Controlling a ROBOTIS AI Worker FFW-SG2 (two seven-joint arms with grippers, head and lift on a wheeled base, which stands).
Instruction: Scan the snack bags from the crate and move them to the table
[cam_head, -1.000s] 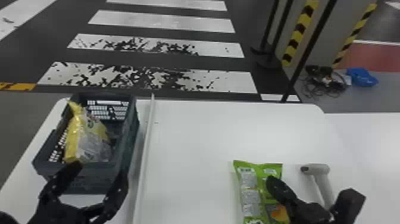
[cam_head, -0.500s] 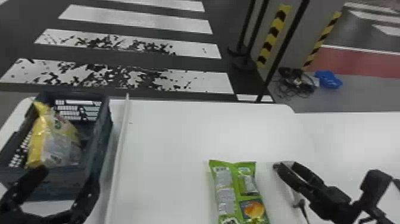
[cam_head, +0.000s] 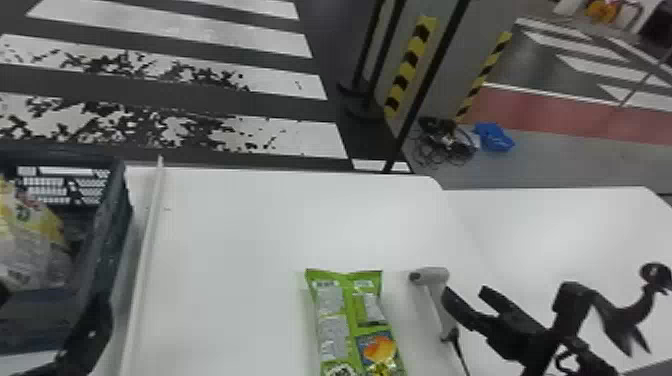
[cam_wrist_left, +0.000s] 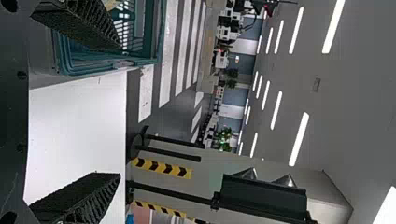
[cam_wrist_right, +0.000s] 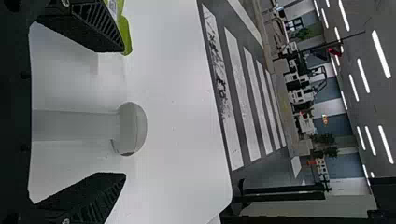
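In the head view my left gripper (cam_head: 54, 302) is in front of the dark crate (cam_head: 112, 240), which holds a yellow-and-clear snack bag (cam_head: 30, 240). Its open, vacant fingers appear in the left wrist view, gripper (cam_wrist_left: 119, 111), the crate (cam_wrist_left: 109, 67) beside one finger. My right gripper (cam_head: 505, 296) stands at the grey scanner (cam_head: 432, 285). A green snack bag (cam_head: 350, 320) lies on the table left of the scanner. In the right wrist view the scanner (cam_wrist_right: 130, 128) lies between the spread fingers of the right gripper (cam_wrist_right: 124, 112), without visible contact; the green bag (cam_wrist_right: 123, 32) is behind one finger.
A white strip (cam_head: 145, 255) runs along the white table (cam_head: 240, 240) between crate and green bag. A cable (cam_head: 460, 352) trails from the scanner's handle. Another white table (cam_head: 565, 230) adjoins at the right. Dark poles (cam_head: 425, 95) stand beyond the far edge.
The head view has turned right, so table and crate appear farther left. My right gripper has moved right, from over the green bag's edge to the scanner. The green bag is fully uncovered by the arm.
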